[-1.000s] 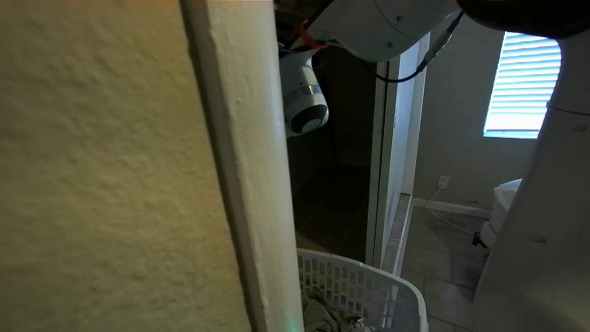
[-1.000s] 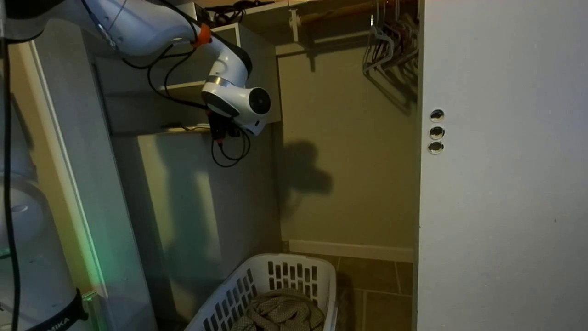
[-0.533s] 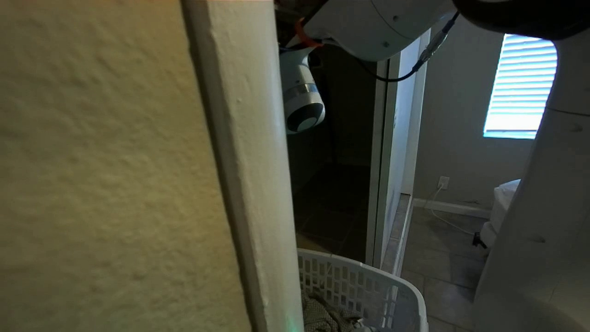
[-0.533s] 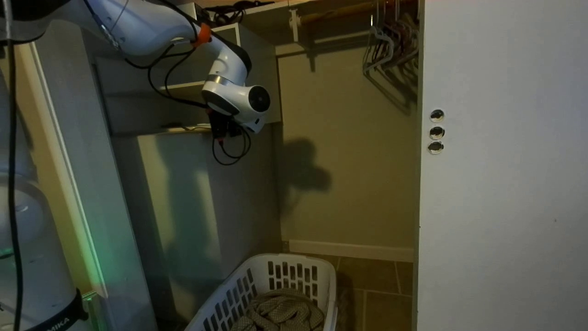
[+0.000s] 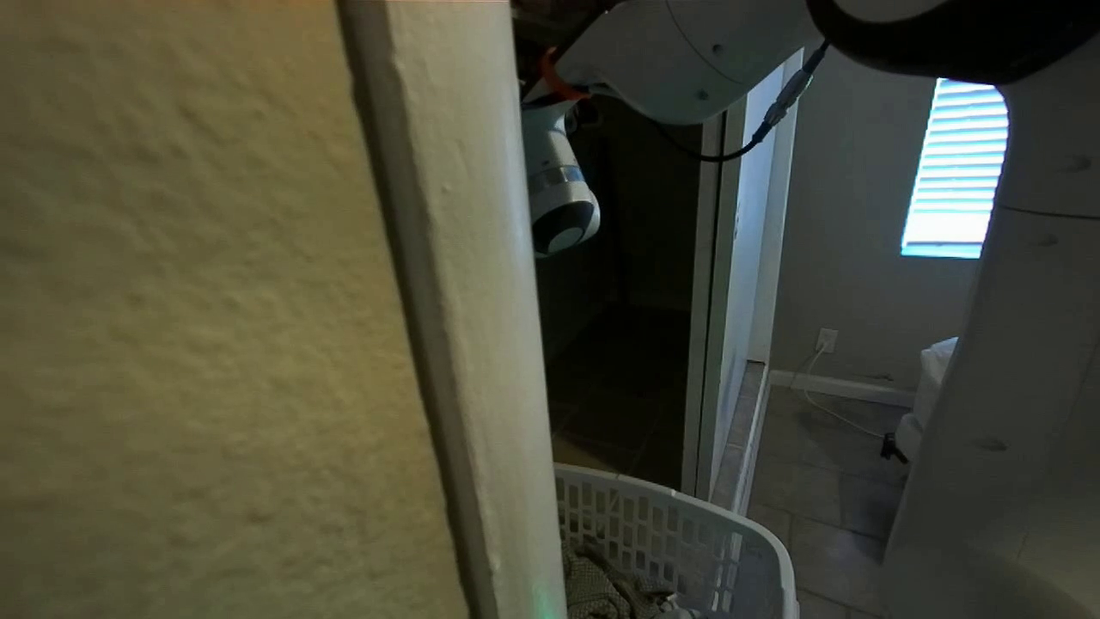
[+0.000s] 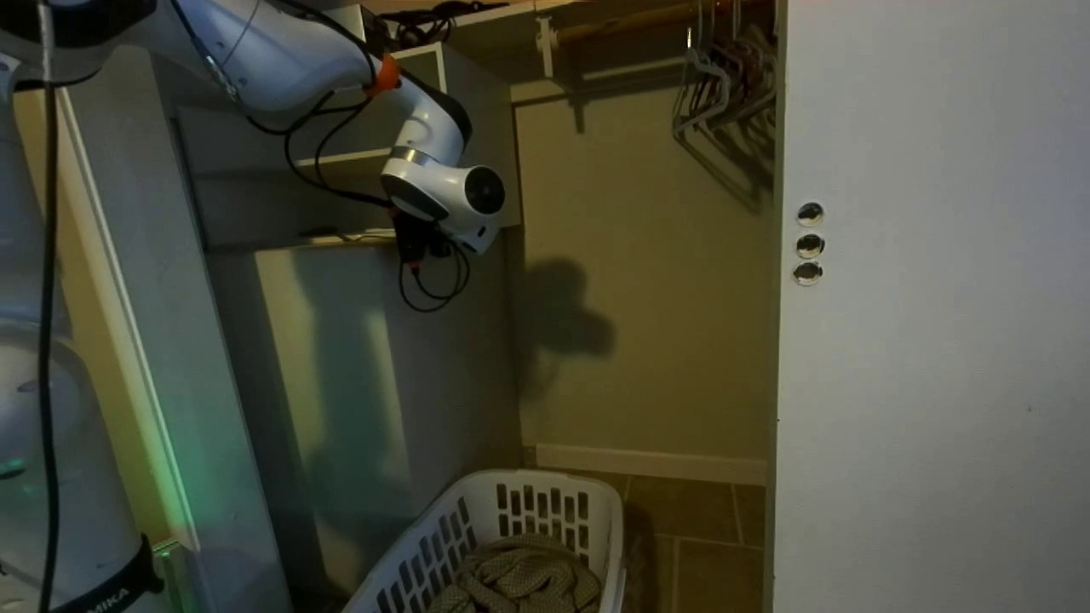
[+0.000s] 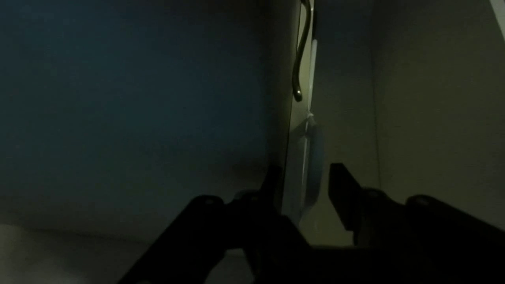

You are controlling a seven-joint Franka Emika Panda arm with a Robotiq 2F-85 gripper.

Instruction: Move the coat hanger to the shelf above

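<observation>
Currently | slim, pale coat hanger point(image 6: 319, 231): on the lower shelf point(image 6: 322, 244) | gripper point(image 7: 305, 173): fingers spread, grasping nothing we see | we judge hanger light, stiff, perhaps slick; we want a mid-bar pinch

In an exterior view I saw the coat hanger point(image 6: 319, 231) as a thin, pale bar lying on the lower shelf point(image 6: 324, 243), near its front edge. Over it ran the upper shelf point(image 6: 336, 158), its pale edge partly hidden. Gloom kept me from making out the hanger's full outline.
</observation>
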